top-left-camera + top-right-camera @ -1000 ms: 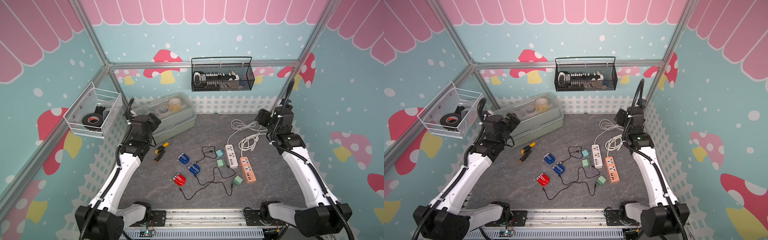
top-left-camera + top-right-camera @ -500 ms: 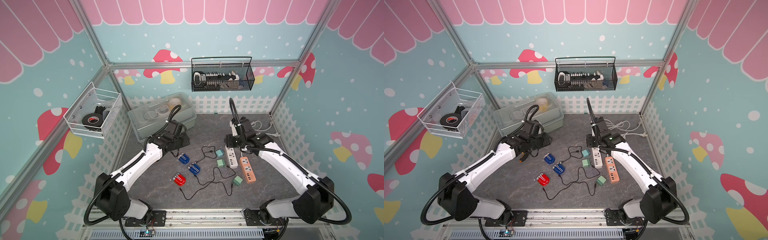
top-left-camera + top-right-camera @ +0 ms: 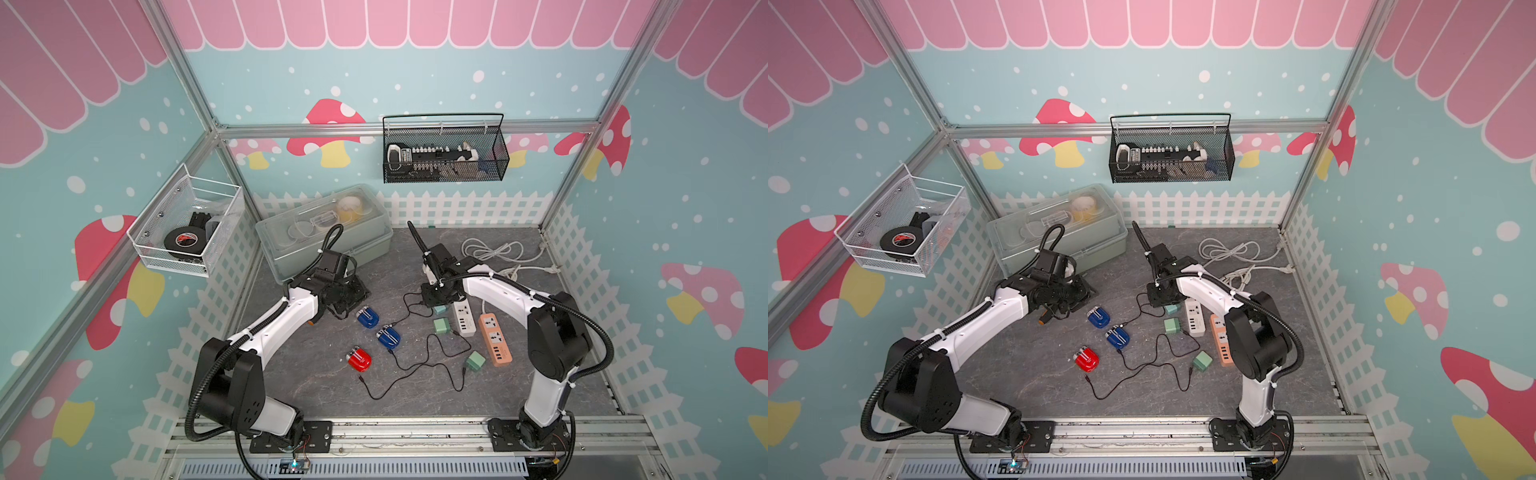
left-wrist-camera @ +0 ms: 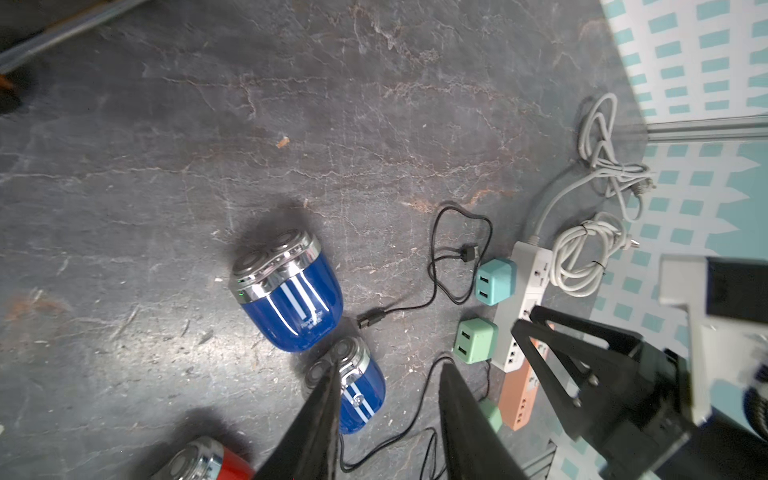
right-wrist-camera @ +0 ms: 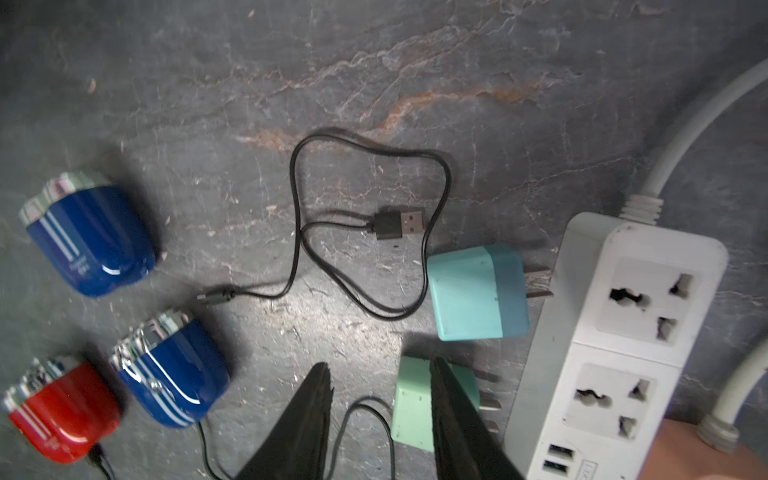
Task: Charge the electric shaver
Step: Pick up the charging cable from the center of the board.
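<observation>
left gripper (image 4: 390, 368): fingers partly apart with nothing between them, low over the table (image 4: 291, 124) and near the first blue shaver (image 4: 291, 299).
right gripper (image 5: 379, 363): fingers partly apart and gripping nothing. One finger hides part of the green adapter (image 5: 413, 399).
shavers: the first blue shaver lies mid-table, the second blue shaver (image 4: 361, 395) is just beside it, and the red shaver (image 3: 359, 359) is nearest the front rail (image 3: 415, 432).
right wrist view only: the USB plug (image 5: 401, 222) of the loose cable (image 5: 297, 208) lies bare near the teal adapter (image 5: 478, 291). That adapter's prongs point at the white power strip (image 5: 631, 332) but are not inserted.
top views only: the clear box (image 3: 324, 232) sits just behind the left arm, and the orange power strip (image 3: 494, 338) shows at full length beside the white one.
edges: a white fence (image 3: 469, 205) rims the table, and white cords (image 3: 494, 251) are coiled in the back right corner.
open room: the table is bare left of the red shaver, and well behind the shavers between the arms.
</observation>
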Available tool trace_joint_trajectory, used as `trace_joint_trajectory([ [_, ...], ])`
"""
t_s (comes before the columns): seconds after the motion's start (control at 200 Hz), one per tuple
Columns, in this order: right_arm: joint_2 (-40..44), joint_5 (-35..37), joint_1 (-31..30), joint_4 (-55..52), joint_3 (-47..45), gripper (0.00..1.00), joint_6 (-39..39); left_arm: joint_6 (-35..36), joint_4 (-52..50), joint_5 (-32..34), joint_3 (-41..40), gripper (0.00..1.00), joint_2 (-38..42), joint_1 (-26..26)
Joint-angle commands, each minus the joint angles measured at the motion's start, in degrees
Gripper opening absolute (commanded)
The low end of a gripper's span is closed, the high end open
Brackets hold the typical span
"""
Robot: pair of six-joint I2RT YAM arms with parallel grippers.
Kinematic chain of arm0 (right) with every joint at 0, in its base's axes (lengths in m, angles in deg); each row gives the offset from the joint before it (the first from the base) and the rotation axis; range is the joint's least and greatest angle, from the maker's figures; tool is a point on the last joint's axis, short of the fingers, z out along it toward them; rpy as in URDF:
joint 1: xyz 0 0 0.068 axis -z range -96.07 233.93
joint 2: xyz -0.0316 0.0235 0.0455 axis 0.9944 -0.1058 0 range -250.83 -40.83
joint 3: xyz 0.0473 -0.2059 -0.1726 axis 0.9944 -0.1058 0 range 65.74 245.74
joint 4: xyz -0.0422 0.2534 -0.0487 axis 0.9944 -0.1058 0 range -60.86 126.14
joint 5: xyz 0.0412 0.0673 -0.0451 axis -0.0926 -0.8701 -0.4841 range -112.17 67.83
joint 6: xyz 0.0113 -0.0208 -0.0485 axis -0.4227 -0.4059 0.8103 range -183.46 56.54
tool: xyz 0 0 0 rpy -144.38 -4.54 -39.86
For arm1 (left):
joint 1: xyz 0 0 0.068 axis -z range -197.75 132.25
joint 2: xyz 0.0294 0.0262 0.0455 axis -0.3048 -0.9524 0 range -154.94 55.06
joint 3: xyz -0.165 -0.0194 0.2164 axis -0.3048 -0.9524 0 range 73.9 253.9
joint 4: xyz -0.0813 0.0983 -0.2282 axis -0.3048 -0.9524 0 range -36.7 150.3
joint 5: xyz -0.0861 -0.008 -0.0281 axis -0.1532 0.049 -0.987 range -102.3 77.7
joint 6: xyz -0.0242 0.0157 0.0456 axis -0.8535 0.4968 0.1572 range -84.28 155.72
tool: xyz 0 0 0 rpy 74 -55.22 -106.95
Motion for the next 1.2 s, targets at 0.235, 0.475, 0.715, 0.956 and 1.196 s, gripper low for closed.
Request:
trace_joint_trajectory([
  [0.235,-9.5,2.9,-1.8,-7.9,11.2,0.40,-20.5,-1.1,0.0,-1.6,-1.0,0.38,3.5,-0.7],
  [0.475,-11.6,11.3,-7.4,-8.8,10.6,0.29,-3.0,1.1,-1.9,-1.8,-1.1,0.38,5.0,-1.6],
  [0.715,-12.0,12.3,-7.9,-5.5,6.6,0.31,13.8,1.3,-2.1,-2.7,-2.4,0.38,6.0,-2.7],
  [0.956,-15.2,9.9,-7.5,-6.3,8.2,0.35,17.8,1.0,-2.1,-3.2,-2.0,0.38,5.7,-2.7],
  [1.196,-17.6,7.2,-7.4,-5.8,9.4,0.29,16.9,0.6,-2.1,-3.1,-2.2,0.37,6.1,-2.8],
])
